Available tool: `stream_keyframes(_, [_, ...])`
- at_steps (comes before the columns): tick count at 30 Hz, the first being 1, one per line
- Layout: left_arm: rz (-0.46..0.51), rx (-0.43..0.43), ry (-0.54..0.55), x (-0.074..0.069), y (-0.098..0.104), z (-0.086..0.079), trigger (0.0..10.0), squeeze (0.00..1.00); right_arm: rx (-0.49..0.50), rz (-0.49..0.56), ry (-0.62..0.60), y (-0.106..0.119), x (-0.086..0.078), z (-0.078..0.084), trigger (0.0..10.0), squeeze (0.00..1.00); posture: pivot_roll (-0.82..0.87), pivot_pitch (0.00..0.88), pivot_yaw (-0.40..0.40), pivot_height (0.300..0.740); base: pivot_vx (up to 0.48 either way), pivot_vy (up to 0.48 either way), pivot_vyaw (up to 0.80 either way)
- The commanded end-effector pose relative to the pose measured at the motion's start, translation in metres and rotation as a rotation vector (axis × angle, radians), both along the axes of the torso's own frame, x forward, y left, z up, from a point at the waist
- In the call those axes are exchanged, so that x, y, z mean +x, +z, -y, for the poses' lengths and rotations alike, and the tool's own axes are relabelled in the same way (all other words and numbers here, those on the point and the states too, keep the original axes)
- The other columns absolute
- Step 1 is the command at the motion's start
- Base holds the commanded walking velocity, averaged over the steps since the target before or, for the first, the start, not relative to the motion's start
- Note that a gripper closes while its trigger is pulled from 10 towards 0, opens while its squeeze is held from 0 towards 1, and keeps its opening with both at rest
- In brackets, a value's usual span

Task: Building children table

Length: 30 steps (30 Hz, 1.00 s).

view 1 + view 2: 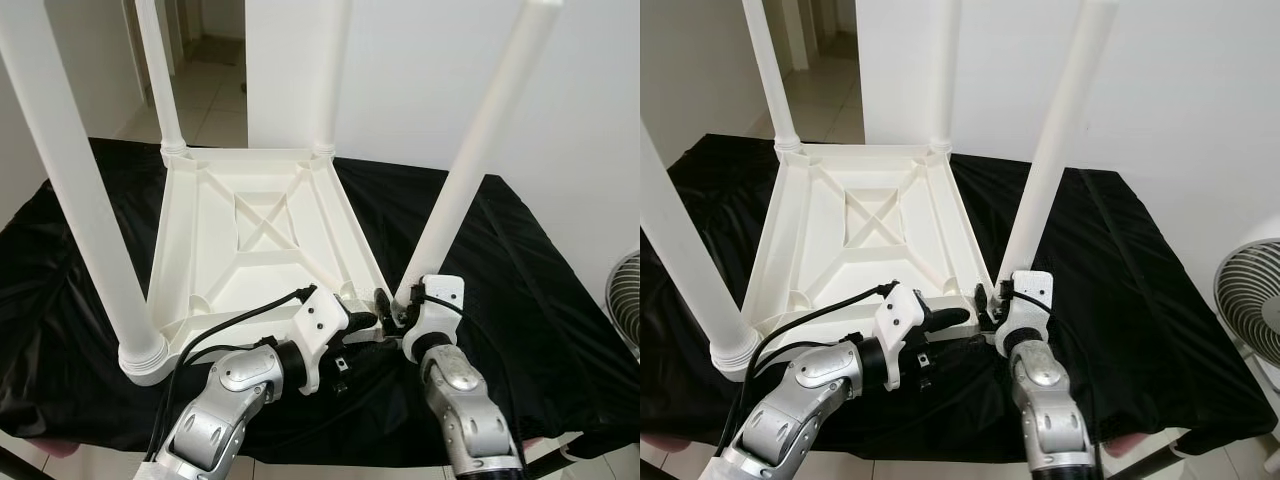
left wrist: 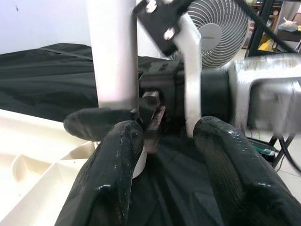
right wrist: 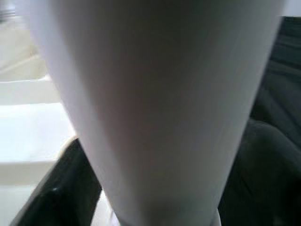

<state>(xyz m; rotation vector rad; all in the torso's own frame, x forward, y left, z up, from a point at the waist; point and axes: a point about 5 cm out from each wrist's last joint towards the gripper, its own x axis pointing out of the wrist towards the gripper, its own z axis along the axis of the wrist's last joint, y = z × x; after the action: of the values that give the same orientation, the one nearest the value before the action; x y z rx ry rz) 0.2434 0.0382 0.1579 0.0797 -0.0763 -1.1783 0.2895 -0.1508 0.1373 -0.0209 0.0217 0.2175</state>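
Observation:
A white plastic children's table point(image 1: 250, 230) lies upside down on a black cloth point(image 1: 520, 260), its legs pointing up. My right gripper point(image 1: 392, 305) sits at the foot of the near right leg point(image 1: 470, 170), shut on it. In the right wrist view that leg point(image 3: 155, 94) stands between the black fingers point(image 3: 56, 193). My left gripper point(image 1: 365, 322) is just left of the same corner, open, with its fingers point(image 2: 113, 174) aimed at the leg's foot point(image 2: 115, 70) and the right gripper's wrist. The near left leg point(image 1: 85, 210) stands in its socket.
The two far legs point(image 1: 160, 70) rise at the table's back corners. A white fan point(image 1: 1252, 300) stands on the floor to the right. A white wall is behind, and a tiled doorway point(image 1: 215, 90) opens at the far left. The cloth's front edge drops off below my arms.

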Motion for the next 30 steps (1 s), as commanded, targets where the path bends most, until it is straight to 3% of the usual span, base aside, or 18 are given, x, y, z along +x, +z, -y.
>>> stream_keyframes(1, [-0.007,-0.001,0.046,0.002,-0.002,0.001,10.0,0.00,0.014,0.040,0.108,0.011,0.002,0.003,10.0,1.00,-0.02,0.013,-0.084,0.740,0.000,0.000,0.00])
stream_keyframes(7, [-0.005,0.001,0.048,0.002,-0.002,0.000,10.0,0.00,-0.040,0.060,0.244,0.018,0.000,0.011,10.0,1.00,-0.02,0.014,-0.083,0.740,0.000,0.000,0.00])
stream_keyframes(8, [-0.005,0.002,0.049,0.002,-0.002,-0.001,10.0,0.00,-0.061,0.056,0.282,0.018,-0.001,0.013,10.0,0.89,-0.02,0.014,-0.080,0.740,0.000,0.000,0.00])
stream_keyframes(9, [-0.005,0.002,0.049,0.002,-0.002,-0.001,10.0,0.00,-0.061,0.056,0.282,0.018,-0.001,0.013,10.0,0.89,-0.02,0.014,-0.080,0.740,0.000,0.000,0.00])
stream_keyframes(10, [-0.004,0.003,0.051,0.003,-0.002,-0.002,10.0,0.00,-0.107,0.045,0.369,0.018,-0.001,0.018,10.0,0.00,-0.01,0.017,-0.075,0.740,0.000,0.000,0.00])
stream_keyframes(15, [-0.002,0.005,0.055,0.004,0.000,-0.004,10.0,0.00,-0.212,0.000,0.591,0.015,0.000,0.025,10.0,0.00,-0.01,0.029,-0.066,0.740,0.000,0.000,0.00])
stream_keyframes(24, [-0.002,0.000,0.063,0.004,0.001,-0.004,10.0,0.00,-0.273,-0.063,0.684,-0.004,0.011,0.021,10.0,0.00,0.00,0.041,-0.063,0.740,0.000,0.000,0.00])
stream_keyframes(25, [-0.003,0.000,0.064,0.004,0.002,-0.004,10.0,0.00,-0.264,-0.077,0.680,-0.007,0.014,0.021,3.0,0.00,0.01,0.045,-0.065,0.740,0.000,0.000,0.00])
stream_keyframes(26, [-0.003,-0.001,0.067,0.004,0.002,-0.004,10.0,0.00,-0.248,-0.088,0.677,-0.009,0.017,0.021,0.0,0.00,0.01,0.045,-0.065,0.740,0.000,0.000,0.00])
stream_keyframes(30, [-0.005,-0.001,0.073,0.003,0.002,-0.005,10.0,0.00,-0.235,-0.096,0.679,-0.011,0.022,0.021,0.0,0.00,0.01,0.046,-0.066,0.740,0.000,0.000,0.00])
